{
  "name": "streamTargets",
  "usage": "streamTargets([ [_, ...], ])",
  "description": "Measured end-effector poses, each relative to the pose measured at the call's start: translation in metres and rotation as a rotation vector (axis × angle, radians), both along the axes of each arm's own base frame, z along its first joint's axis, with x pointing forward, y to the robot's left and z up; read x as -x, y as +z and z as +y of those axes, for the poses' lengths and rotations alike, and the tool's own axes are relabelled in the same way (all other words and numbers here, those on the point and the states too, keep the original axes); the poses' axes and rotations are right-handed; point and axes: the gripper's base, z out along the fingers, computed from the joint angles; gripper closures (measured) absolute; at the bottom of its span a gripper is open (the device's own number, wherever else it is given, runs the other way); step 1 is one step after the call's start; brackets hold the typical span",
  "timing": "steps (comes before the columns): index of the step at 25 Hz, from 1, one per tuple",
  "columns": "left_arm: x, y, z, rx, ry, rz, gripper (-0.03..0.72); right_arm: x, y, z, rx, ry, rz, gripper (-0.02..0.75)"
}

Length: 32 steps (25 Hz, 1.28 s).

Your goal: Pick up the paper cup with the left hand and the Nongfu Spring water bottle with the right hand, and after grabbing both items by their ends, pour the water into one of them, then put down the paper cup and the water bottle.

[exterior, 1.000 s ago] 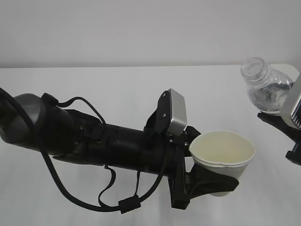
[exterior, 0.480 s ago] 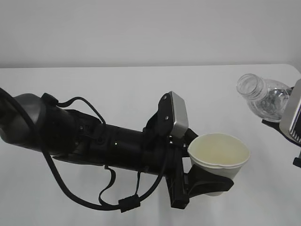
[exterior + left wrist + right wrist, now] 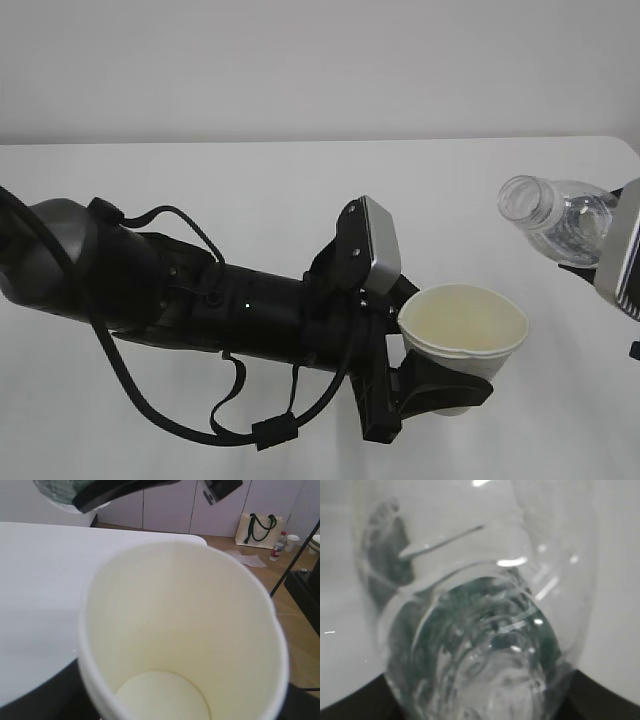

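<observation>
We see the left hand (image 3: 440,385), a bulky matt-black arm draped in looping black cables with a silver-grey block on top, reaching in from the left over the smooth white table (image 3: 200,180). Its black fingers are clamped around the lower wall of the paper cup (image 3: 463,335), which it holds upright above the near right part of the table. The cup is white and tapered, with a thin rolled rim pressed slightly out of round; in the left wrist view its pale cream inside (image 3: 175,645) looks dry and bare down to the round bottom.

At the far right edge, the right hand (image 3: 625,265) grips the Nongfu Spring water bottle (image 3: 560,215) by its base end (the jaws themselves are mostly cut off by the frame edge). The bottle is clear, ribbed plastic, tilted with its open, capless threaded neck pointing left, higher than the cup's rim and well apart from it. In the right wrist view its glossy curved body (image 3: 475,630) fills the frame, with dark green showing through the plastic.
</observation>
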Motion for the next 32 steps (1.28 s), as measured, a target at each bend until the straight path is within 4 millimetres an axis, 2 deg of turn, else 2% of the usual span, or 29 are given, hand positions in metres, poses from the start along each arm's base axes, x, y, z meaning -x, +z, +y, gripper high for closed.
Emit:
streamTargets([
  [23,0.0000,0.0000,0.0000,0.000,0.000,0.000,0.212,0.0002,-0.0020,-0.0032,0.126,0.034,-0.015,0.321],
  [32,0.0001,0.0000,0.0000,-0.001,-0.001,-0.001,0.212,-0.0039,0.0070,-0.0026,0.159,0.054,-0.052,0.321],
])
